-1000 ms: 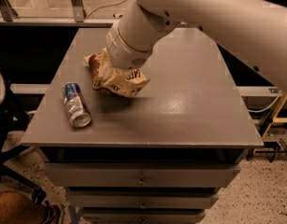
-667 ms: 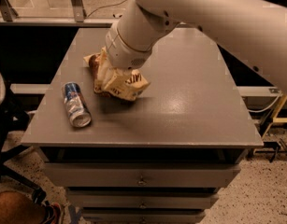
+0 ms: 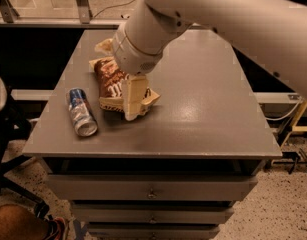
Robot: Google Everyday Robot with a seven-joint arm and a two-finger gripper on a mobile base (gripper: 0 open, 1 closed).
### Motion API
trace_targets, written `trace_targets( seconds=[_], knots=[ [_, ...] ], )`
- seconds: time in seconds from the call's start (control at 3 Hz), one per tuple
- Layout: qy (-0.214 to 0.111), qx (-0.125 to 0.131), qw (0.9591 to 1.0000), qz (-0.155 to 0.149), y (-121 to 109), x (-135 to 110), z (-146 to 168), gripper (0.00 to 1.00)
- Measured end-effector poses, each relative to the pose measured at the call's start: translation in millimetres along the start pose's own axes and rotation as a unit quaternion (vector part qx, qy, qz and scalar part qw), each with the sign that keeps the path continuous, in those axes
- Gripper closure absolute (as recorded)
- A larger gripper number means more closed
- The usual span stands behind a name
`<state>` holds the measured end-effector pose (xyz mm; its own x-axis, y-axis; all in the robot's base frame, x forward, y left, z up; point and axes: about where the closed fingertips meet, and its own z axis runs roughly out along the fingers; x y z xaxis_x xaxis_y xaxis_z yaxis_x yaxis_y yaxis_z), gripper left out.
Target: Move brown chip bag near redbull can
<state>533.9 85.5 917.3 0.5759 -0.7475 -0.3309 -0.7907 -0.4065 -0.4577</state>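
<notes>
The brown chip bag [image 3: 110, 84] lies on the grey table [image 3: 203, 114] at its left middle, dark-brown face up with tan crinkled edges. The redbull can [image 3: 82, 111] lies on its side just left of the bag, a small gap between them, its silver end toward the front edge. My gripper [image 3: 132, 109] reaches down from the large white arm [image 3: 158, 29] onto the bag's right part, with a tan corner of the bag sticking out to its right. The arm hides the bag's far right edge.
The table top has drawers [image 3: 150, 191] below its front edge. A dark chair [image 3: 5, 134] stands at the left. A railing and floor lie behind the table, and a white shelf edge [image 3: 288, 99] at the right.
The bag has stayed in about the same place and now lies flatter with its brown face showing. The arm has hardly shifted.
</notes>
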Motion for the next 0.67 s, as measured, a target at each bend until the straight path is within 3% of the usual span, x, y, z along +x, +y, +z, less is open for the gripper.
trace_targets(
  seconds=[0.33, 0.67],
  knots=[
    [0.035, 0.035, 0.9988, -0.006, 3, 13, -37, 0.0],
    [0.101, 0.089, 0.9906, 0.028, 27, 39, -95, 0.0]
  ],
)
